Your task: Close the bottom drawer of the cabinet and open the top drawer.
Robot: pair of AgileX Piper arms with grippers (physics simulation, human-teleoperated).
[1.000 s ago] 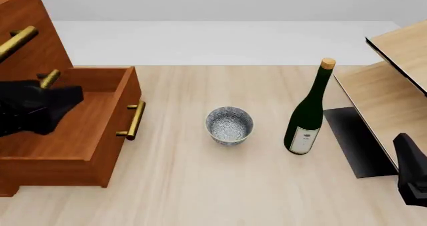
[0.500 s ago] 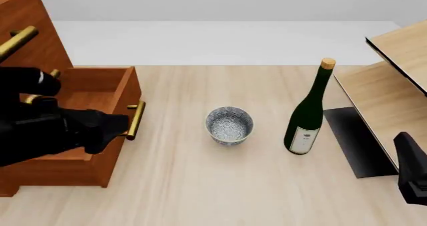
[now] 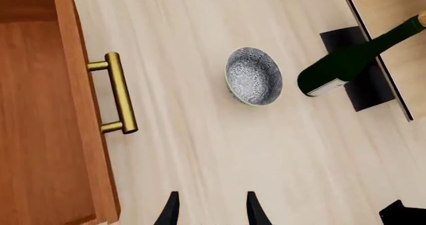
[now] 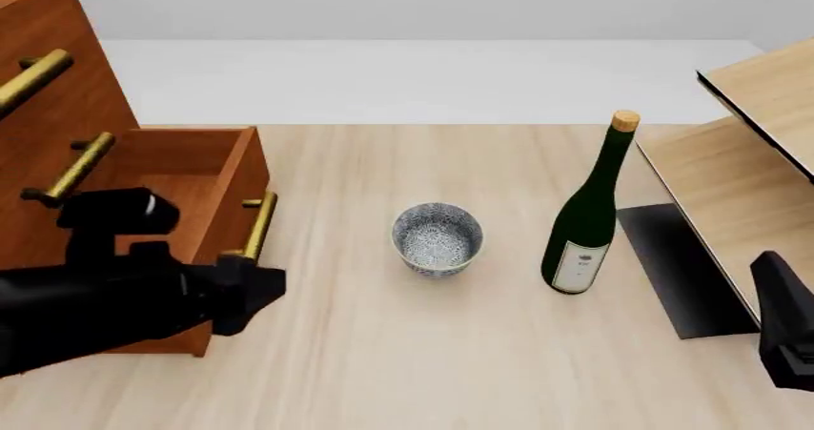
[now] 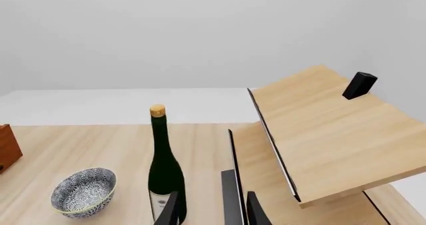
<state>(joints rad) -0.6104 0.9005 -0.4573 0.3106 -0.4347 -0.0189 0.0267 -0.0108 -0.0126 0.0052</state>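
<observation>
The reddish-brown cabinet (image 4: 76,96) stands at the table's left. Its bottom drawer (image 4: 178,177) is pulled far out, its inside bare, with the brass handle (image 4: 258,228) facing right. The top drawer handle (image 4: 32,77) and the middle handle (image 4: 71,171) lie against the cabinet face. My left gripper (image 4: 254,295) hovers at the near end of the drawer front, just nearer than the handle (image 3: 119,93). Its fingers (image 3: 171,212) are open over bare table. My right gripper (image 4: 788,339) rests at the near right, its fingers (image 5: 253,212) open and holding nothing.
A patterned bowl (image 4: 437,237) sits mid-table, and a green bottle (image 4: 588,215) with a cork stands to its right. A pale wood shelf unit (image 4: 750,153) with a dark base panel (image 4: 674,268) fills the right side. A small black block (image 5: 360,85) lies on its top.
My left arm has swung from above the open drawer rightward and nearer, past the drawer front to its near corner. The drawer and the right arm have not moved.
</observation>
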